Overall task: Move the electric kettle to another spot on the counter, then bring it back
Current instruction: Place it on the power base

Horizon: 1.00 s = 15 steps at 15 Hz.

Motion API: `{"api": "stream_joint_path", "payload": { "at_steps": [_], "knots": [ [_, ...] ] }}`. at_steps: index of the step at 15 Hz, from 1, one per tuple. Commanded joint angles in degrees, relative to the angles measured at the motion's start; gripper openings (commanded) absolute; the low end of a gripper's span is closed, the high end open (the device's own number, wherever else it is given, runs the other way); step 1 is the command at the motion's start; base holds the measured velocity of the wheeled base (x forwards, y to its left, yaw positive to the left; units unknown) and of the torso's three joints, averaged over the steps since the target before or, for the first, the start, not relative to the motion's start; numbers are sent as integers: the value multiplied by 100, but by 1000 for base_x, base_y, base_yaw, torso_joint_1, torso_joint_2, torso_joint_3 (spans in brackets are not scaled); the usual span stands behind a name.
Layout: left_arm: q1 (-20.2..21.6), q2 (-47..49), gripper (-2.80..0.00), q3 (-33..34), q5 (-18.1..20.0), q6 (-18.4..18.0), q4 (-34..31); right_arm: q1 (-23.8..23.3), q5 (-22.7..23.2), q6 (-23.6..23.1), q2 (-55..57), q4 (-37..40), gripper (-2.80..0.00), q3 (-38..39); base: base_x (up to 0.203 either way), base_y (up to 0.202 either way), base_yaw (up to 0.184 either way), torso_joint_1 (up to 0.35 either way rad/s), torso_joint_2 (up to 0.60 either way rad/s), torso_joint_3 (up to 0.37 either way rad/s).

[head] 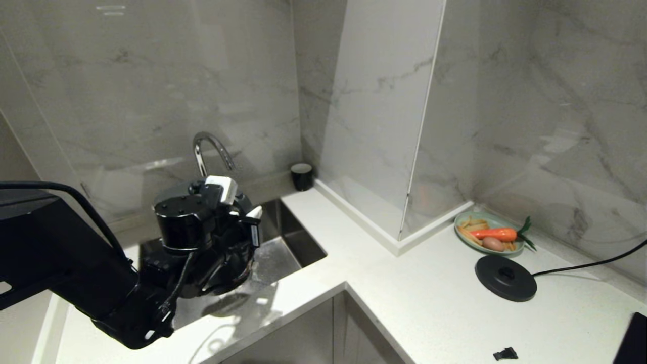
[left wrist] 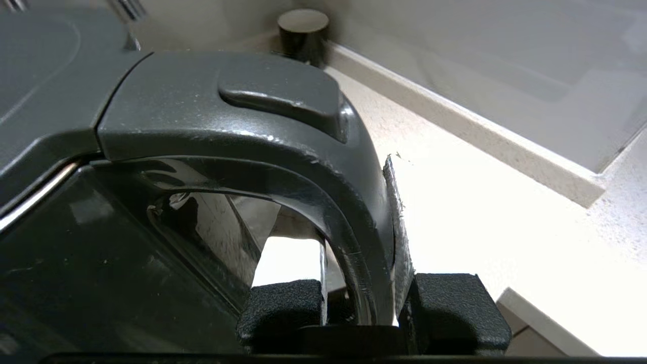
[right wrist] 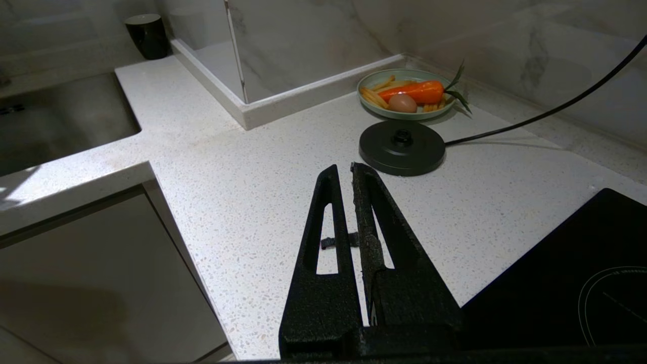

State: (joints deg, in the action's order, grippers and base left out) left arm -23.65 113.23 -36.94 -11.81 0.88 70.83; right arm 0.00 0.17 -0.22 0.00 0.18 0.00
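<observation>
Left claw (left wrist: 361, 303) clamps tight on the kettle (left wrist: 126, 242) handle (left wrist: 283, 167); glossy, top-heavy load hanging beside it, likely swinging.

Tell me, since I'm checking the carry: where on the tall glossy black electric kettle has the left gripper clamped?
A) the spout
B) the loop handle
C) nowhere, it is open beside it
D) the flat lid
B: in the left wrist view the left gripper pinches the electric kettle's loop handle between its pads.
</observation>
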Motion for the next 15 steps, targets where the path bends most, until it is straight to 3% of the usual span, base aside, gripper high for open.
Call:
{"api": "stream_joint_path", "payload": {
  "at_steps": [1, 10, 15],
  "knots": [
    [-237, 146, -280, -208, -189, 0, 12, 0, 0, -4, 9, -1, -280, 0, 0, 0, 0, 0, 0, 0],
    [-690, 97, -280, -142, -234, 9, 10, 0, 0, -4, 9, -1, -280, 0, 0, 2, -5, 0, 1, 0],
    [-817, -66, -280, 152, -243, 33, 36, 0, 0, -4, 9, -1, -280, 0, 2, 9, -150, 0, 7, 5]
  ]
}}
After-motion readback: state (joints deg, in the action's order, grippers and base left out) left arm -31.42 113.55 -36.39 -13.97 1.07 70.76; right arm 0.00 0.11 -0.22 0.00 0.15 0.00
